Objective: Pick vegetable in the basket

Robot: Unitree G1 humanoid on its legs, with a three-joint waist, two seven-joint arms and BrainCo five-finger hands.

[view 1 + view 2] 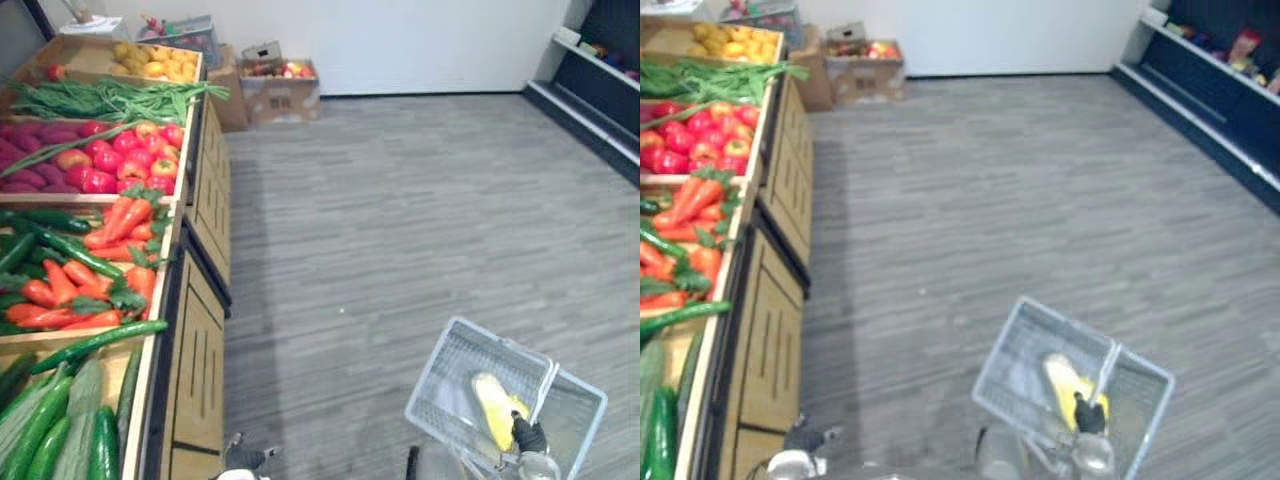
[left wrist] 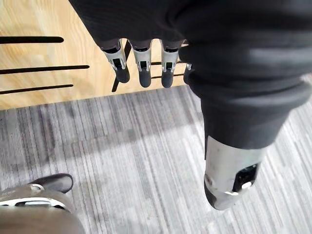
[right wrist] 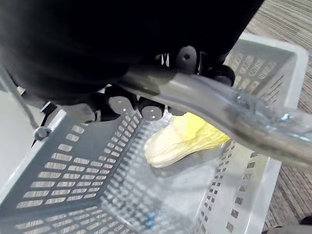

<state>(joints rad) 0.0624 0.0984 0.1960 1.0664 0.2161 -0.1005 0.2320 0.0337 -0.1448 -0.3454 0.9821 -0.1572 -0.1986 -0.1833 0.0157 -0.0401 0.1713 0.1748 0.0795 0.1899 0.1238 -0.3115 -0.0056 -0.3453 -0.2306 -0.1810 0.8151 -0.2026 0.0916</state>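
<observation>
The right hand (image 3: 146, 105) is curled tight round the handle (image 3: 234, 117) of a pale grey plastic basket (image 1: 445, 375), which hangs over the grey floor (image 1: 400, 200) at the robot's right side. A yellow vegetable (image 1: 497, 408), seemingly a small napa cabbage with a white stem end, lies on the basket's bottom. It is directly below the gripping fingers (image 3: 121, 103) and apart from them, with the handle crossing above it. The vegetable touches neither hand.

The left hand (image 2: 146, 53) hangs low beside the slatted front of the wooden produce stand (image 1: 200, 370). Its fingers are loosely extended with the thumb (image 2: 226, 180) set apart, and it has hold of nothing. On the stand lie cucumbers (image 1: 60, 430), carrots (image 1: 120, 225) and red apples (image 1: 110, 150), well apart from the basket.
</observation>
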